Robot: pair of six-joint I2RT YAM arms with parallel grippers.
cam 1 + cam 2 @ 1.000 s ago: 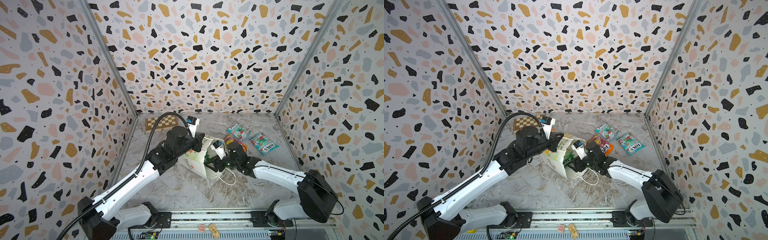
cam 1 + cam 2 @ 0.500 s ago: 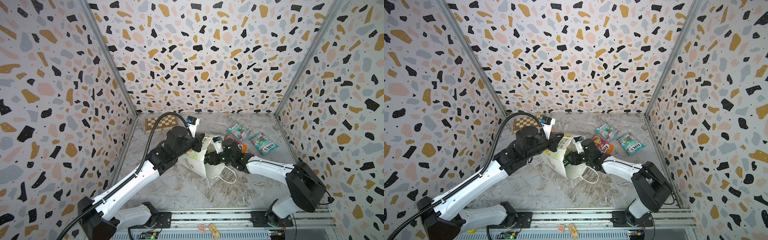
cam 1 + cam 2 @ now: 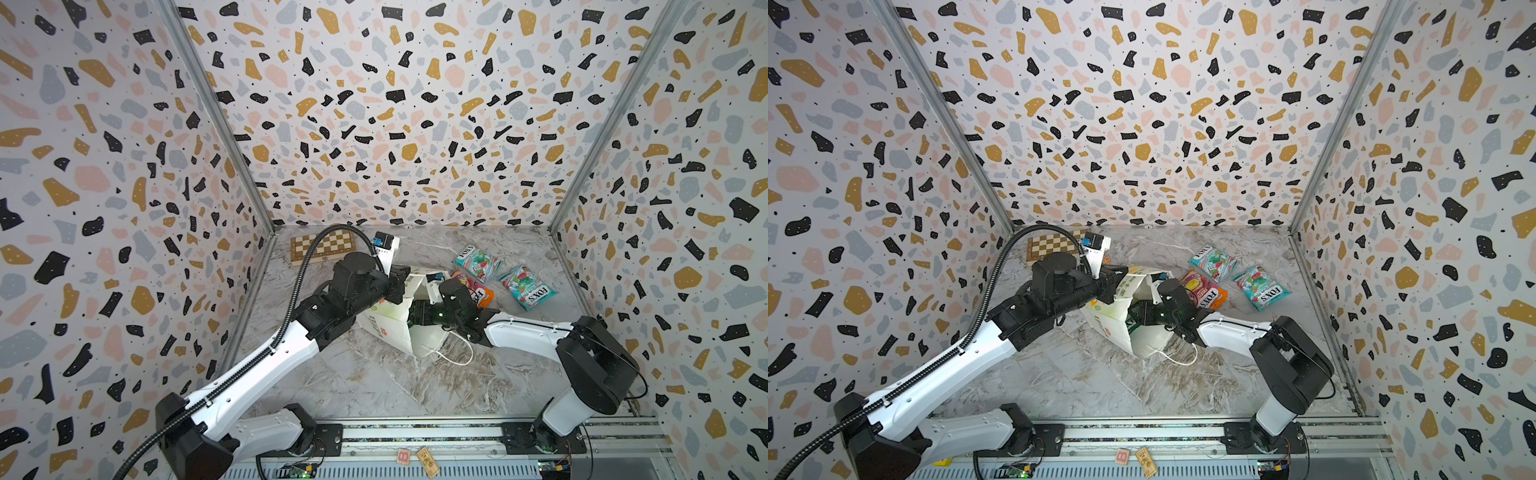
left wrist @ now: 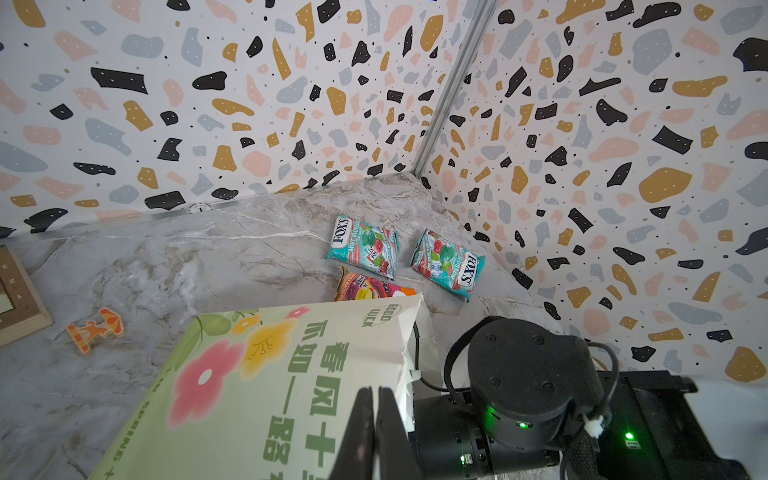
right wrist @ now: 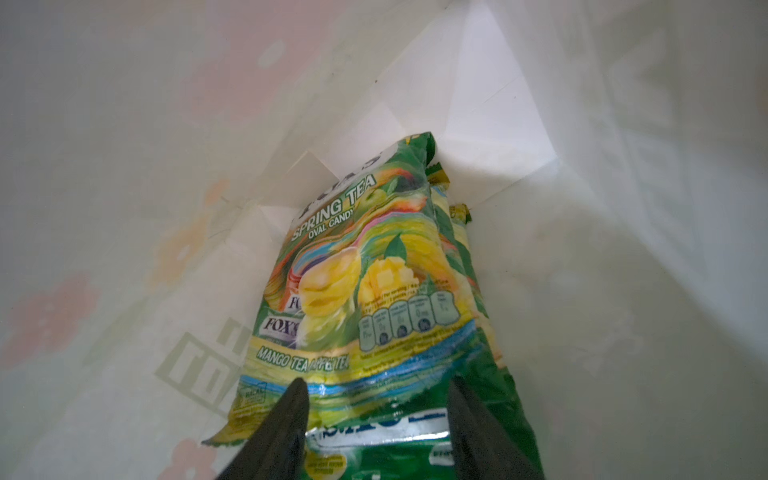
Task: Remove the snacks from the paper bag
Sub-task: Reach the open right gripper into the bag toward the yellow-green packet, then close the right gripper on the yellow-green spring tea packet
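Top views: paper bag (image 3: 388,328) (image 3: 1111,322) lies tipped, left gripper (image 3: 400,286) clenched on its upper rim; right gripper (image 3: 415,312) is sunk in the mouth, tips hidden.
Left wrist: two teal packets (image 4: 365,245) (image 4: 449,262) and an orange packet (image 4: 370,286) lie outside, beyond the bag, which covers the orange one's edge; chessboard (image 4: 16,299) well apart.
Right wrist: fingers (image 5: 291,419) spread, unclenched, astride a green packet (image 5: 374,282) inside the bag; second packet (image 5: 459,249) beneath.

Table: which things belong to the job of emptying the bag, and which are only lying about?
Job: paper bag, teal packet, another teal packet, orange packet, green packet inside the bag.
Lying about: chessboard, small orange figure, small cards at the rail.
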